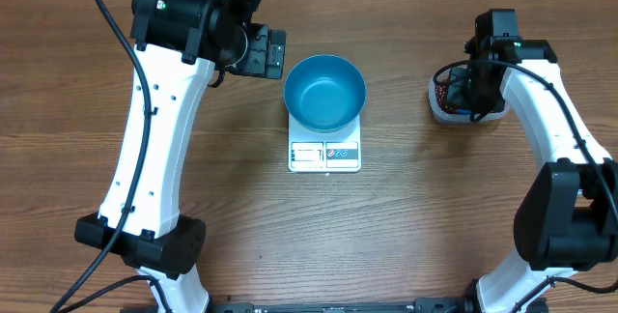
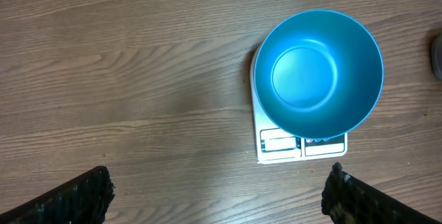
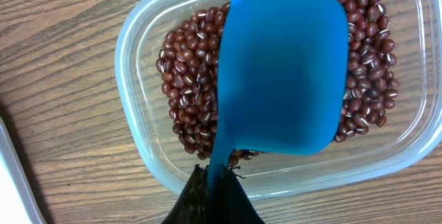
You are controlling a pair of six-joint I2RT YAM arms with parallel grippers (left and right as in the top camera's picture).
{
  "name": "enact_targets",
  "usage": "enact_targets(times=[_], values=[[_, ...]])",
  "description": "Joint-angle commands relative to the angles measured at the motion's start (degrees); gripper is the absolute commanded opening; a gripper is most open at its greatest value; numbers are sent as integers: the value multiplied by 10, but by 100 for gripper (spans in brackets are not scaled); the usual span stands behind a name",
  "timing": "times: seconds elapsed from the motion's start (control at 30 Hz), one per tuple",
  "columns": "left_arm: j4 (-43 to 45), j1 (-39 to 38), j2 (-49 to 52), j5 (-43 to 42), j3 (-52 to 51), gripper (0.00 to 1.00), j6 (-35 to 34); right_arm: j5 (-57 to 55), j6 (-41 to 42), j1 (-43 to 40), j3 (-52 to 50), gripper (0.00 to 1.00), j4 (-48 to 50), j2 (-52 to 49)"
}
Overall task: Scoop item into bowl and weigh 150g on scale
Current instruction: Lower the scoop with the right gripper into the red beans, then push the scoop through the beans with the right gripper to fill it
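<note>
Bowl (image 1: 325,92) sits on scale (image 1: 324,155), mid-table (image 1: 406,226); beans (image 3: 190,79) lie in tub (image 3: 131,79) at right, well apart from scale; right hand (image 3: 210,189) clamped on handle of scoop (image 3: 280,79), cup over beans; left hand (image 2: 217,200) spread wide, holding nothing, left of bowl.

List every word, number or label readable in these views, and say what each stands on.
Nothing is legible.
On the scale: display and button marks along its front edge, too small and blurred to read.
On the blue bowl, blue scoop and clear tub: no lettering visible.
</note>
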State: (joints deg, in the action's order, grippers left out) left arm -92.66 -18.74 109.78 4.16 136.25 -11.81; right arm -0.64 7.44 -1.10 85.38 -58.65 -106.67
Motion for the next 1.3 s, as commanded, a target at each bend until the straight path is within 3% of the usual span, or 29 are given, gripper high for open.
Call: enact_targets(times=[0.0, 1.27], values=[[-1, 1, -4, 8, 8, 100, 7, 12, -3, -6, -6, 4, 5, -7], [-1, 1, -4, 7, 8, 99, 7, 14, -44, -45, 18, 4, -22, -6]])
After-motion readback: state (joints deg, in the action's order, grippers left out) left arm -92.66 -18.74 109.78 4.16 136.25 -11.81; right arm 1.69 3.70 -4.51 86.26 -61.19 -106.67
